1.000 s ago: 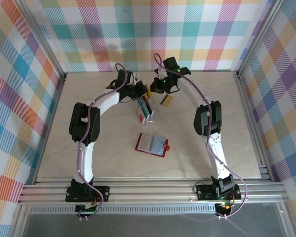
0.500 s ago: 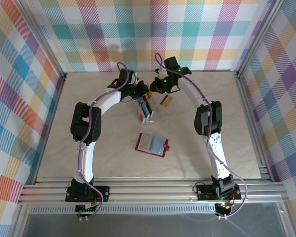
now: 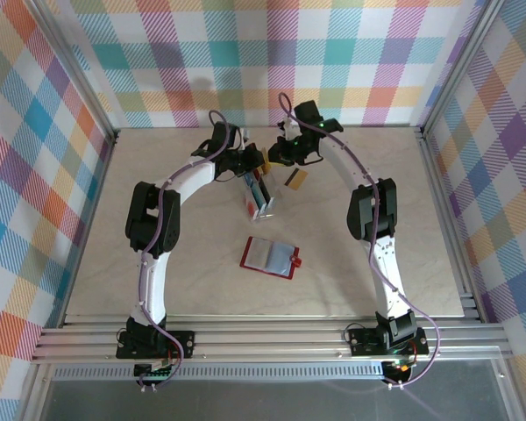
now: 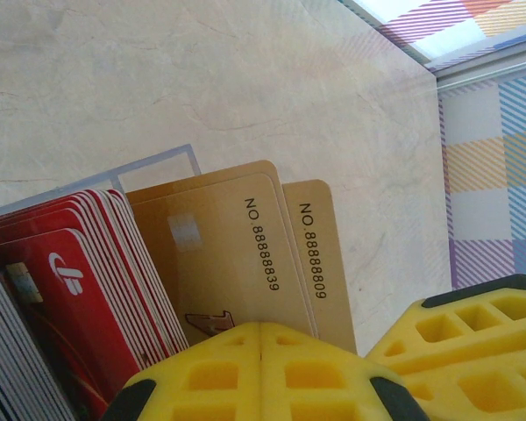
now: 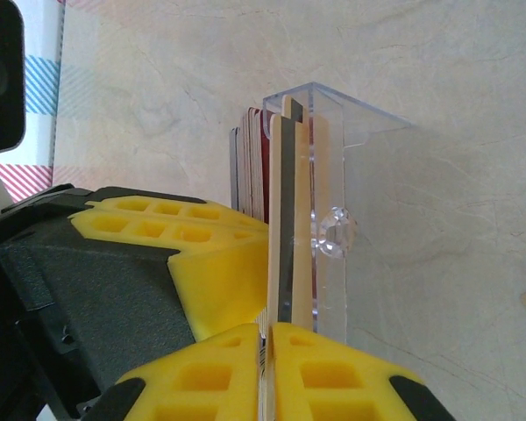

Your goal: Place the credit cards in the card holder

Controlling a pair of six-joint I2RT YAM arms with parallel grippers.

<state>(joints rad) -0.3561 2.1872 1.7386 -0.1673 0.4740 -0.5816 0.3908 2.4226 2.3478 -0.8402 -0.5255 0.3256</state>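
From above, a pale marbled table (image 3: 158, 219) is boxed in by plaid walls (image 3: 351, 61), with a metal frame (image 3: 272, 338) along the bottom. Both arms arch inward and meet at upper centre over a clear rack (image 3: 265, 200) of cards. The left gripper (image 3: 252, 165) and right gripper (image 3: 276, 158) are almost touching there. The red holder (image 3: 270, 256) lies open at mid-frame, well apart from the rack, with bare table all round it. A striped card (image 3: 296, 179) lies flat just right of the rack. Wide open table runs to the left, right and lower edges. In the left wrist view, the yellow pads (image 4: 210, 368) are pressed together at the bottom edge. Above them stand gold cards (image 4: 219, 254), with red cards (image 4: 79, 281) packed at lower left. I cannot tell whether anything lies between the pads. Bare table fills the top, and a wall strip sits at far right. In the right wrist view, the pads (image 5: 333, 368) at the bottom edge stand slightly open around a gold card (image 5: 282, 228). The card is seen edge-on and rises into the rack at centre. The left gripper's yellow pad and black body crowd the lower left, close against the cards. Open table lies to the right.
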